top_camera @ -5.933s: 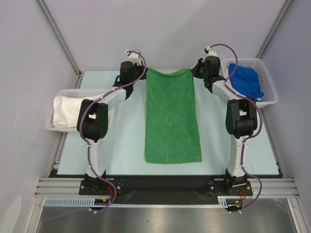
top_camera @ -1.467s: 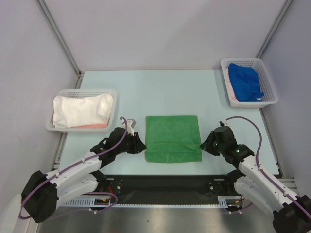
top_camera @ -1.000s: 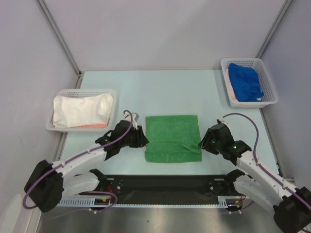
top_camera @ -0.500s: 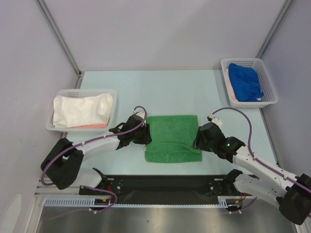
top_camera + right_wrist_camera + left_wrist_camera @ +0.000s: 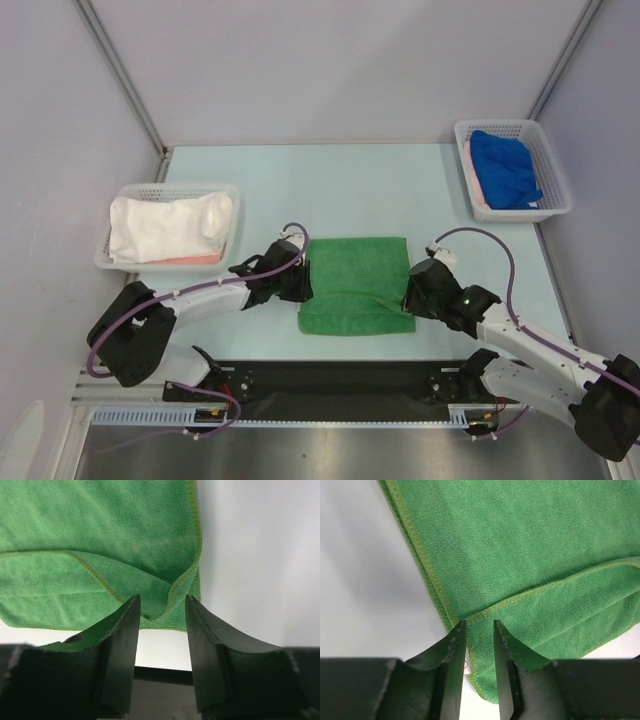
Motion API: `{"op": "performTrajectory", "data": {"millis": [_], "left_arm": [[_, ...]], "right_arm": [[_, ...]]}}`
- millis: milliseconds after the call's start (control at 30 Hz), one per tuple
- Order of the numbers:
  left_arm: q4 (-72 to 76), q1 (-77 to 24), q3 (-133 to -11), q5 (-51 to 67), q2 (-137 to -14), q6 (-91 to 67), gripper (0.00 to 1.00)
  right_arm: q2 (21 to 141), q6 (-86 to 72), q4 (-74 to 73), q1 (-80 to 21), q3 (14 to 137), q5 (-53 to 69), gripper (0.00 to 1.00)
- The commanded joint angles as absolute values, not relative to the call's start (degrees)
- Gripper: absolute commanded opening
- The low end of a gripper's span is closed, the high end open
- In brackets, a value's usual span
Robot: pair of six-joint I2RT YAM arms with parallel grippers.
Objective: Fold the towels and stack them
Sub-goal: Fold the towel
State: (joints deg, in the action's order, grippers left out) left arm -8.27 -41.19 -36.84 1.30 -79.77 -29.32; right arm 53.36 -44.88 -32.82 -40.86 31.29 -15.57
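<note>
1. Green towel (image 5: 357, 285), folded to a rough square, lies flat on the pale bench (image 5: 340, 190) just beyond the arm bases, between the two tools; a stitched hem of its upper layer runs across the near part
2. Left tool (image 5: 479, 625) sits at the towel's left edge, towards the near corner; its fingers stand only a narrow way apart, tips down on the doubled hem where the upper layer's edge meets the side; whether they pinch any cloth I cannot tell
3. Right tool (image 5: 162, 597) sits at the towel's right edge near the front corner; its fingers are parted partway, with a small lifted curl of the upper layer rising in the gap between them, touching neither finger clearly; nothing is gripped
4. Farther back on the left, a white perforated basket (image 5: 170, 188) holds the white towel (image 5: 165, 228), bunched, with a strip of salmon pink towel (image 5: 190, 260) showing under its near side
5. Farthest, at the right rear corner, a second white basket (image 5: 500, 126) holds the blue towel (image 5: 503, 168), crumpled
</note>
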Motion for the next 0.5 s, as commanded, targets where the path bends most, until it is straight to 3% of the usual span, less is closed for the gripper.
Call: {"op": "performTrajectory", "data": {"millis": [0,133,233,467], "left_arm": [[-7.2,-41.8,-37.2,3.4,-78.6,-27.7,0.31],[-7.4,-41.8,-37.0,3.9,-78.7,-27.2,0.28],[-7.3,-41.8,-36.8,3.6,-79.3,-27.1,0.29],[-7.5,-42.1,-36.5,2.6,-78.6,-27.2,0.47]], "right_arm": [[51.4,-46.3,-33.7,-41.8,30.9,-16.2,0.44],[50.4,-47.1,-34.4,-42.5,30.7,-16.1,0.42],[50.4,-47.8,-34.6,-43.2,30.3,-16.1,0.31],[49.0,-49.8,-37.2,-45.1,29.4,-16.3,0.08]]}}
